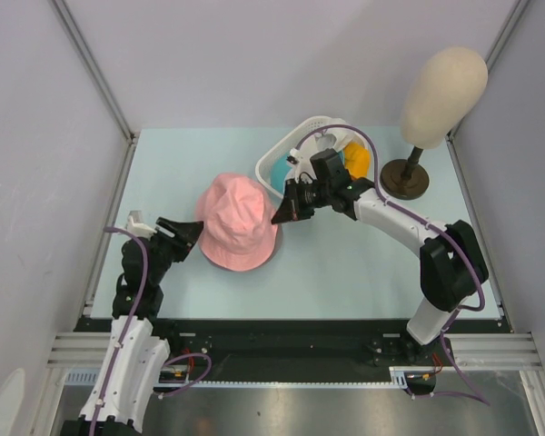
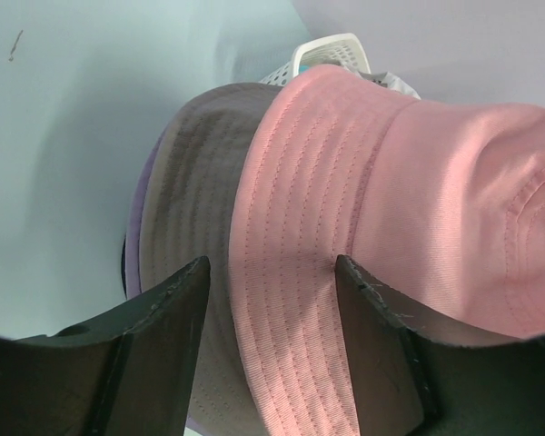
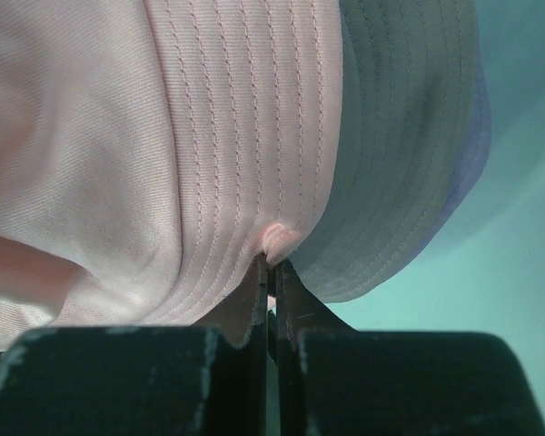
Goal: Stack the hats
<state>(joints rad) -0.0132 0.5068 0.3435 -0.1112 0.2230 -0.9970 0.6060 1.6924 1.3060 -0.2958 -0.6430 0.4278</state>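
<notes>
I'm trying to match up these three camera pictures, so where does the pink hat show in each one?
Top external: pink hat mid-table, between left gripper and right gripper.
Left wrist: right half, brim between the open jaws.
Right wrist: upper left, brim pinched in the shut jaws.
Shared landmark: lavender hat brim beneath it, in both wrist views.

The left arm rises from the bench's near-left corner, and the left gripper points right with its jaws parted. The right arm arches from the near-right corner toward the middle. The right gripper faces left, jaws pinched tight on the pink hat's brim.
</notes>
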